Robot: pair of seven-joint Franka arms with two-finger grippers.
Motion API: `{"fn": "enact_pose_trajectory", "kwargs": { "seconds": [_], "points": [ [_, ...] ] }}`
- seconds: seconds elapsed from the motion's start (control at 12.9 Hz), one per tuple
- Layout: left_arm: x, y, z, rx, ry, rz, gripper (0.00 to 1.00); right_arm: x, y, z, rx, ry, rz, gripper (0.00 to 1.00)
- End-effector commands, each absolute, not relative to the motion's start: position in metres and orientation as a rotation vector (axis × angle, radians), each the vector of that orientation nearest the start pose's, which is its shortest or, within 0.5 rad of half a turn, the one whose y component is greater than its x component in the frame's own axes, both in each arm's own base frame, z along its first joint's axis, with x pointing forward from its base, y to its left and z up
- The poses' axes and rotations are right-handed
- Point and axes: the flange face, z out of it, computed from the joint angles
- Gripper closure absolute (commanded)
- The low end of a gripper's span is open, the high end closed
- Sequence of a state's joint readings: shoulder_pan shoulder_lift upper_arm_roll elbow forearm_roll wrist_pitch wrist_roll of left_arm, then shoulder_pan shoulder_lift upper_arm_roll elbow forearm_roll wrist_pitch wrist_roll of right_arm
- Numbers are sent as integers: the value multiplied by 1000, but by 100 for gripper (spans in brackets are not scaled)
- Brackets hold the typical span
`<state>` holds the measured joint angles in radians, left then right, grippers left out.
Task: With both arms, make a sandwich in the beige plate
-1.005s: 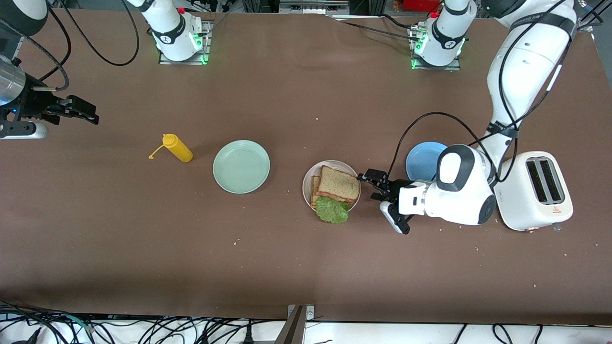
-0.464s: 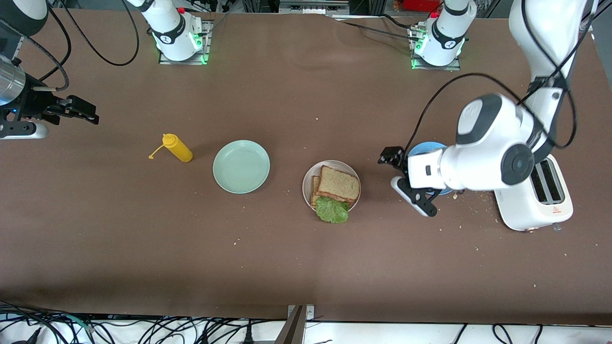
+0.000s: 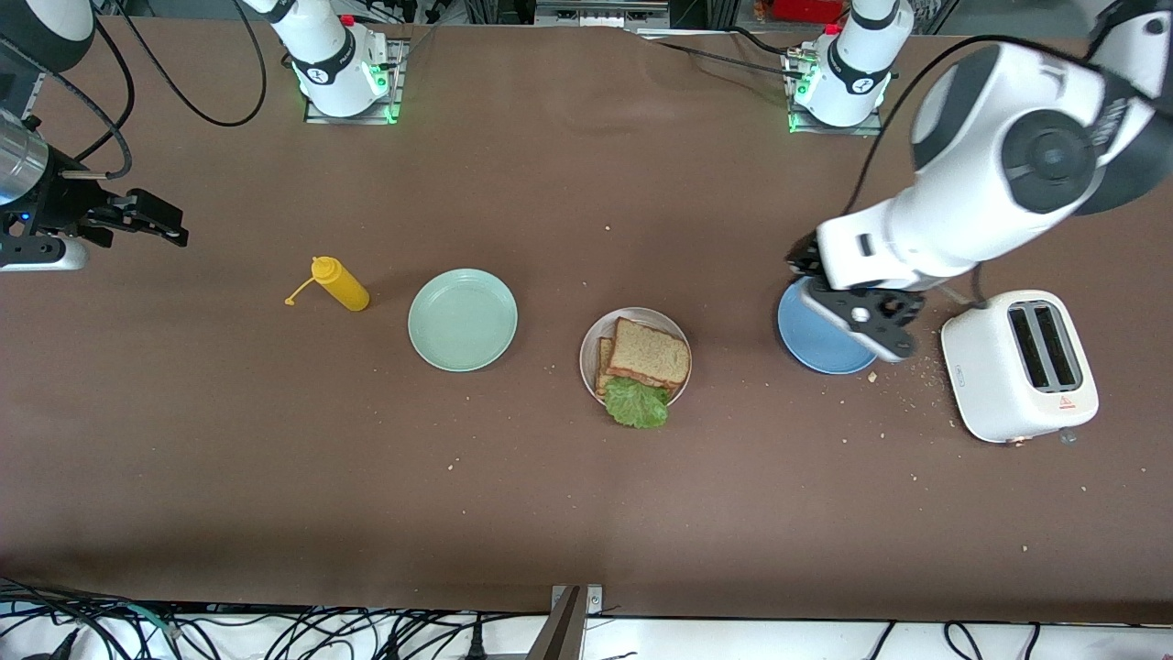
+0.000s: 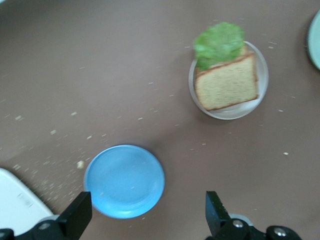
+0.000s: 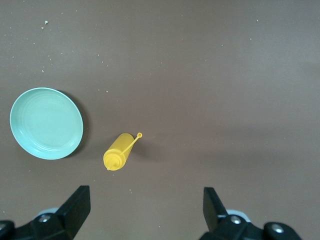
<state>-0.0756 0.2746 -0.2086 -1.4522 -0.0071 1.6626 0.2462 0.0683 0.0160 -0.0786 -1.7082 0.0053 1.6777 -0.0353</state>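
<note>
left claw (image 3: 848, 307) wide, empty over blue plate (image 3: 818, 339) | right claw (image 3: 147, 218) wide, waiting | risk: lettuce (image 3: 636, 402) overhangs beige plate (image 3: 590, 353), top toast (image 3: 650, 352) skewed, could slip

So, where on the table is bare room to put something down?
Bare: the wide strip nearer the camera than the mint-green plate and beige plate. Crowded: blue plate and toaster, under the left gripper.

1. We saw a brown table (image 3: 550, 513) scattered with crumbs (image 3: 451, 466).
2. At six o'clock, we noted tangled black cables (image 3: 275, 632) on a white floor (image 3: 733, 642).
</note>
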Motion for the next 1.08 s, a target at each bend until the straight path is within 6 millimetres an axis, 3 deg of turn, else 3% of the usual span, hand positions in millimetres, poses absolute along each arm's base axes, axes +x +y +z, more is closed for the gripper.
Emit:
{"fn": "enact_pose_trajectory", "kwargs": {
  "seconds": [0.0,0.23,0.39,0.77,1.01],
  "points": [
    [578,-132,559,-3082,587,52,0,559,-5,560,-3129,-58,59,0],
    [552,-127,587,-3129,169,-12,0,558,-6,560,-3129,-55,62,0],
    [553,-102,595,-3146,51,-30,0,558,-5,559,-3128,-58,67,0],
    [537,-115,582,-3161,85,99,0,558,-5,559,-3128,-58,71,0],
    [542,-108,581,-3158,69,101,0,557,-5,560,-3128,-58,69,0]
  ]
}}
